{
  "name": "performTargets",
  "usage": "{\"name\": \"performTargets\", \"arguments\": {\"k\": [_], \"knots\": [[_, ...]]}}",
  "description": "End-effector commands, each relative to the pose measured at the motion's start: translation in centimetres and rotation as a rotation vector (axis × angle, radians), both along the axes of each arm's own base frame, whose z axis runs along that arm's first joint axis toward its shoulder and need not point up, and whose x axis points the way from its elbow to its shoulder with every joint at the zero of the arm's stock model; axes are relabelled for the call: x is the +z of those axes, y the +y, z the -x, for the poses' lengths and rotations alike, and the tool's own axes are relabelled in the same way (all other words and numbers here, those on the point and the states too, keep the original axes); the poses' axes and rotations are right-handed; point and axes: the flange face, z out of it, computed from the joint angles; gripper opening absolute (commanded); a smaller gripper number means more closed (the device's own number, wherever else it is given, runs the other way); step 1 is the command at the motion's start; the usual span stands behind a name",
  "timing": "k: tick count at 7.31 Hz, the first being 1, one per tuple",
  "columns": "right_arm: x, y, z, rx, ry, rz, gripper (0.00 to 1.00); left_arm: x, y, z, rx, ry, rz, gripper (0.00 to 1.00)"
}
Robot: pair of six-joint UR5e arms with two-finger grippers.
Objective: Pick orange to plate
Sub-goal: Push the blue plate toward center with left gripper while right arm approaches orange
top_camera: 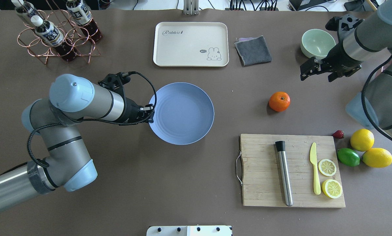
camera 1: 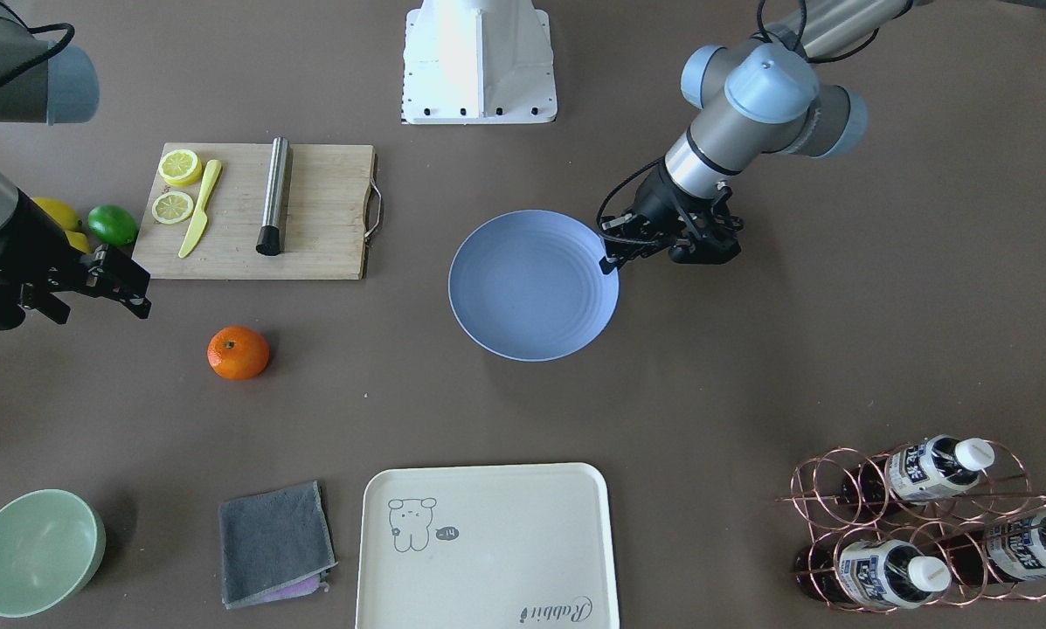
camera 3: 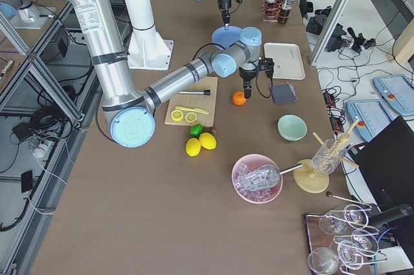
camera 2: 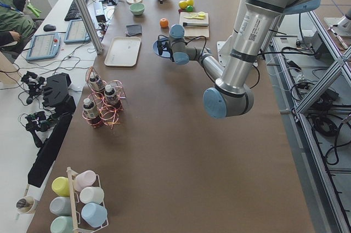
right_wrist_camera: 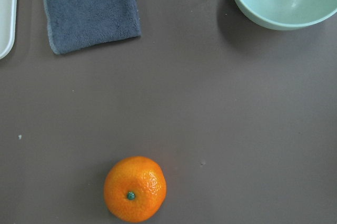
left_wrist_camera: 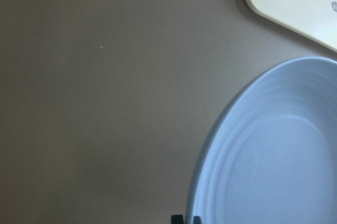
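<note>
The orange sits alone on the brown table, seen from above in the right wrist view and in the overhead view. My right gripper hovers open and empty beyond the orange, between it and the green bowl, and also shows in the front-facing view. The empty periwinkle plate is held above mid-table. My left gripper is shut, with its tips gripping the plate's rim.
A wooden cutting board carries lemon slices, a yellow knife and a steel cylinder. Two lemons and a lime lie beside it. A green bowl, grey cloth, cream tray and bottle rack line the far edge.
</note>
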Motion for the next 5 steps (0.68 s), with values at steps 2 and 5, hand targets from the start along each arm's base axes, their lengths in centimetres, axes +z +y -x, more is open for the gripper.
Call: {"name": "performTargets", "arguments": {"k": [2,5], "knots": [[1.1,-1.1,3.2,-0.005,0.007,0.007,1.0,-0.2,2.8,-7.0,-0.034,-0.053,-0.017,0.0],[0.7,-0.4,5.2,-0.005,0.016,0.012,1.0,-1.3,1.2,-5.5,-0.057,-0.029,-0.042,0.98]]}}
